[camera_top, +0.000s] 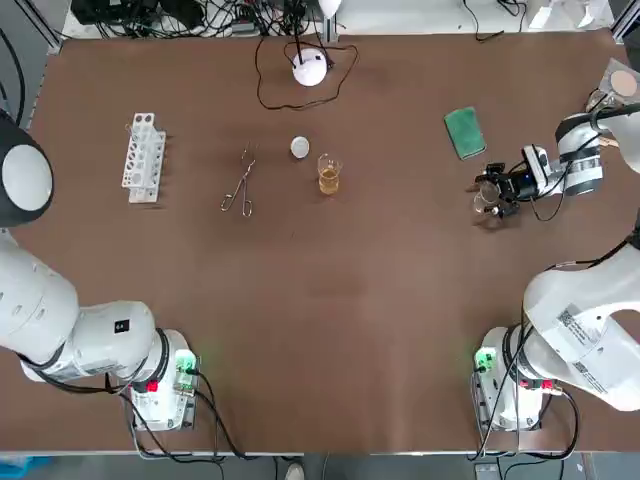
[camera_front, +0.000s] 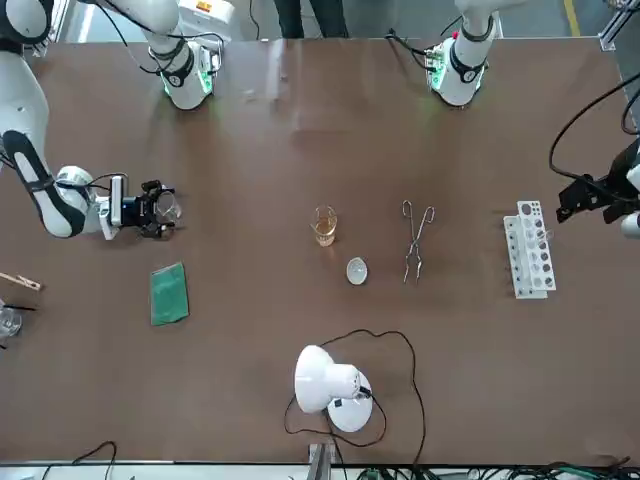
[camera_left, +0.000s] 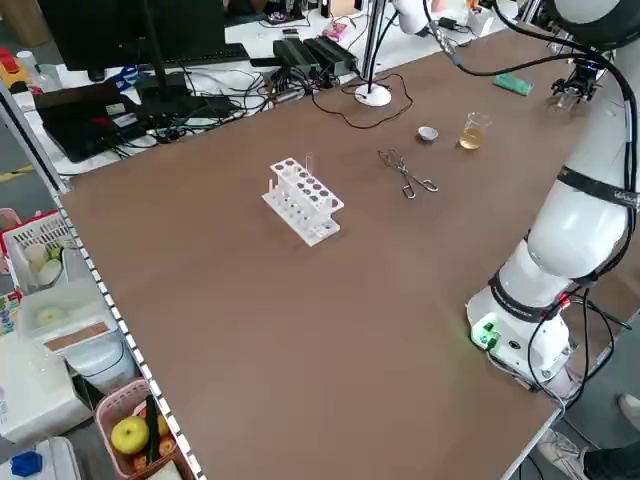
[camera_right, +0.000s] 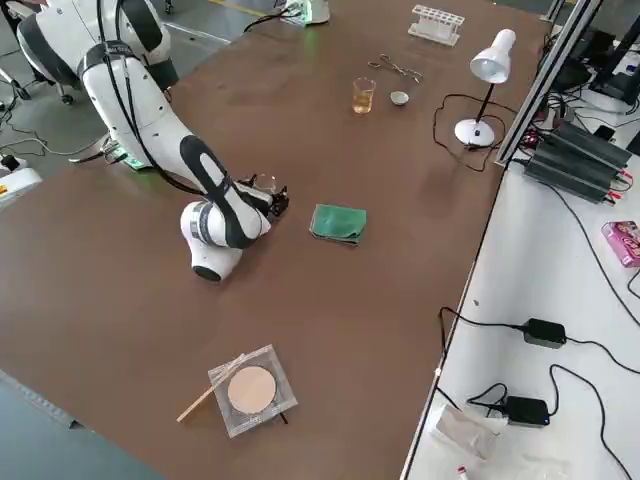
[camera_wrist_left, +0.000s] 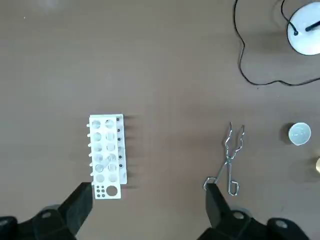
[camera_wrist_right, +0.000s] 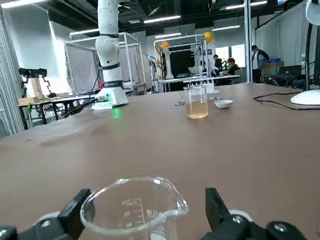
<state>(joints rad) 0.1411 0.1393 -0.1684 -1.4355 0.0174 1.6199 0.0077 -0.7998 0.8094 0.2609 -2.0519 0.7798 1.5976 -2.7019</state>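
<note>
Lining up the grasp, I reckon: my right gripper (camera_top: 491, 193), just beside the green cloth (camera_top: 464, 132), sits open astride the empty beaker (camera_wrist_right: 131, 202), so a gentle, centred squeeze comes next, while my left gripper (camera_wrist_left: 147, 201) idles open, well away from the cloth.

You have a plain brown table (camera_top: 330, 330) under everything. The glass beaker (camera_wrist_right: 131, 207) is clear with faint white markings, and black fingers (camera_wrist_right: 217, 210) of the right gripper (camera_wrist_right: 142, 200) flank it. The second beaker (camera_top: 329, 175) holds amber liquid. To its right lies a dark green cloth (camera_top: 464, 132). To its left are silvery tongs (camera_top: 241, 185) and a white tube rack (camera_top: 144, 157). Behind it are a white lamp (camera_top: 310, 67) and its black cord (camera_top: 259, 85).
</note>
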